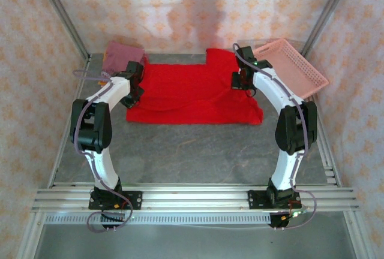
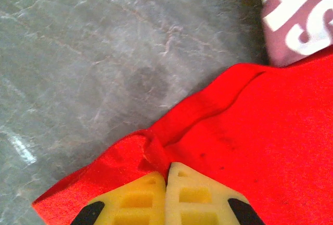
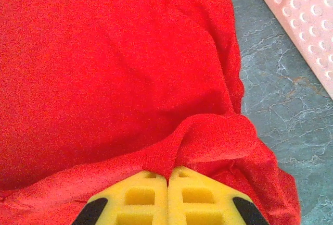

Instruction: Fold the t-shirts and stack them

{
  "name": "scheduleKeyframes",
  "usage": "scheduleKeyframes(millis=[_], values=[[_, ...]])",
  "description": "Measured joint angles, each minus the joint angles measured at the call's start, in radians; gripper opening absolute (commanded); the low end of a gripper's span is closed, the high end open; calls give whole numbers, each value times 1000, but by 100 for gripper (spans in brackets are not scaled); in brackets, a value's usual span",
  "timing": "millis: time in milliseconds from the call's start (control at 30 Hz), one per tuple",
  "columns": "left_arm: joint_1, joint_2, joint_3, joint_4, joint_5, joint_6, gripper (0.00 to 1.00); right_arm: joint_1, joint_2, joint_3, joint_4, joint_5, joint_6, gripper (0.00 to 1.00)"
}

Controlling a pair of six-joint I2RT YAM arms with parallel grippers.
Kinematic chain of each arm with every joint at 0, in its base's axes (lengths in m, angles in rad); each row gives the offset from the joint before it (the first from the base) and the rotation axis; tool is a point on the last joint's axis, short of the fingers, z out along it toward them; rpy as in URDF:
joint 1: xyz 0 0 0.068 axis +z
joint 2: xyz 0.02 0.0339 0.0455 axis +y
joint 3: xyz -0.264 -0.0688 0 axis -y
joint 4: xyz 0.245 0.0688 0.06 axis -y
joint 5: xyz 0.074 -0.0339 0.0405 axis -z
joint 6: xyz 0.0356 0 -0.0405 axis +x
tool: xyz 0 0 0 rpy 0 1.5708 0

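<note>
While each is clamped shut on a pinch of cloth, our left claw (image 2: 167,172) grips the red t-shirt (image 1: 192,94) at its 9 o'clock edge, our right claw (image 3: 168,175) at 3 o'clock. We see it spread on the grey surface (image 1: 198,151), with a folded maroon-pink t-shirt (image 1: 123,55) at 10 o'clock and a pink basket (image 1: 294,67) at 2 o'clock.

The maroon tee's (image 2: 299,27) white lettering is cut off upper right; the basket (image 3: 304,19) is cropped upper right too.
</note>
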State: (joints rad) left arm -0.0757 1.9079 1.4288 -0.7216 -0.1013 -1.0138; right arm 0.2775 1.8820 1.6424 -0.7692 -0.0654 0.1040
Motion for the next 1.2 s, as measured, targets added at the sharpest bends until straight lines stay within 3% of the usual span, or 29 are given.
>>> scheduleKeyframes(millis=[600,700,867,933,1033,1200], values=[[0,127,78,-8,16,41,3,-4,0,0,0,18,11,0],[2,128,84,-8,15,47,21,-4,1,1,0,17,11,1],[11,122,72,0,13,42,56,-4,2,4,5,7,18,50],[11,103,43,5,10,44,71,-4,2,4,16,-3,22,61],[11,48,-16,8,3,40,96,-4,-2,-2,45,-16,23,67],[4,-72,-95,28,-11,37,100,-4,-61,-86,92,-24,34,66]])
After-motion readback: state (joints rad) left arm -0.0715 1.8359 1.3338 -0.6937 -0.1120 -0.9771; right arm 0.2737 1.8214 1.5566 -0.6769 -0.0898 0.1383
